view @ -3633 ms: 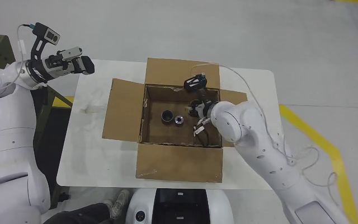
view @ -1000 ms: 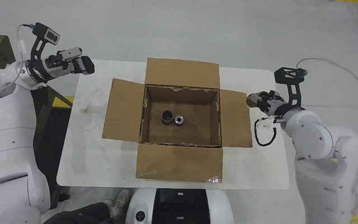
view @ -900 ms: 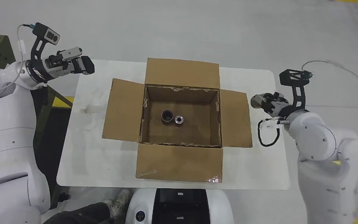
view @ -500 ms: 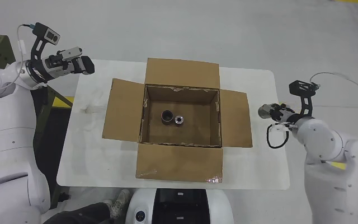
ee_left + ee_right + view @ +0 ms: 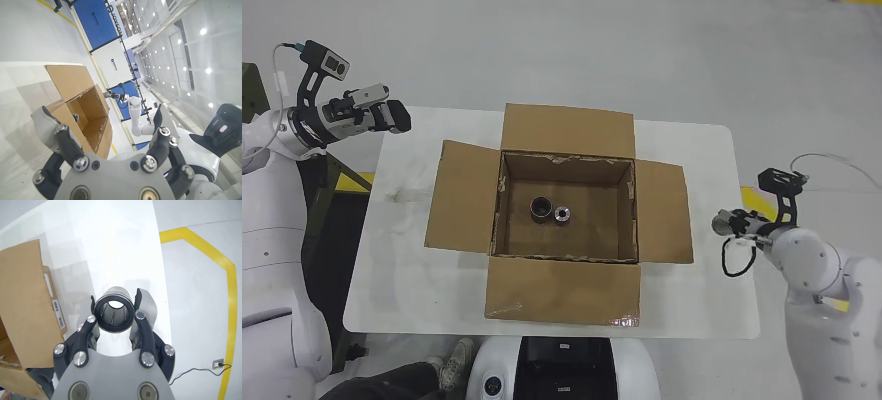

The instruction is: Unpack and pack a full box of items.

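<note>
An open cardboard box (image 5: 560, 288) stands in the middle of the white table (image 5: 702, 290). On its floor lie a dark ring-shaped part (image 5: 541, 208) and a small silver part (image 5: 562, 213). My right gripper (image 5: 728, 222) hangs over the table's right edge, beyond the box's right flap. In the right wrist view my right gripper (image 5: 115, 296) is shut on a hollow metal bearing cylinder (image 5: 113, 313), beside the flap (image 5: 24, 294). My left gripper (image 5: 392, 113) is raised off the table's far left corner. In its own view my left gripper (image 5: 102, 111) is open with nothing in it, facing the box (image 5: 90, 106).
Bare white tabletop (image 5: 407, 260) lies left of the box, with a narrower strip on the right. A yellow floor line (image 5: 229, 279) and a black cable (image 5: 198, 371) run past the table's right edge. All box flaps are folded outward.
My right arm came out of the box with the bearing and swung right, ending over the table's right edge. The left arm and the two parts in the box stayed put.
</note>
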